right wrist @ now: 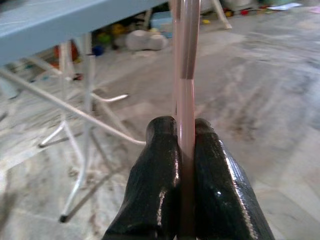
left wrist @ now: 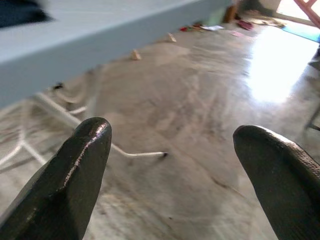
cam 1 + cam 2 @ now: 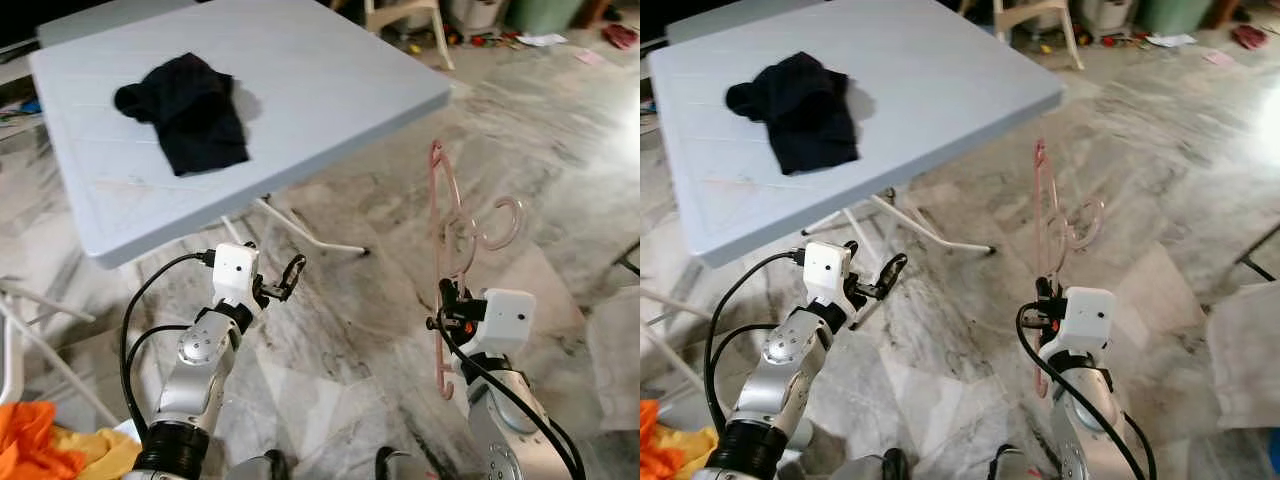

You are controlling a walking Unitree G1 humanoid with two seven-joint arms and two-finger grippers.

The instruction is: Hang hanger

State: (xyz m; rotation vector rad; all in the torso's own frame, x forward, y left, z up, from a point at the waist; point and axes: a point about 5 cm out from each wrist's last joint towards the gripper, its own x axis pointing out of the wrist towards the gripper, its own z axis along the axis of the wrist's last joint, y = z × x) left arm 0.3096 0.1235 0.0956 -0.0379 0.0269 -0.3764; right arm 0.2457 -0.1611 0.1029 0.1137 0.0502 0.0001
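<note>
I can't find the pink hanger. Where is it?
The pink hanger is on the robot's right, pinched upright in the right gripper above the marble floor, just past the corner of the grey table.

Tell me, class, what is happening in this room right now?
A humanoid robot stands on a marble floor beside a pale blue table. Its right gripper is shut on a pink hanger, holding it upright with the hook pointing to the robot's right. The left gripper is open and holds nothing, raised near the table's edge. A dark garment lies crumpled on the table. Orange and yellow clothes lie low at the robot's left. The hanger is not yet hung on anything.
</note>
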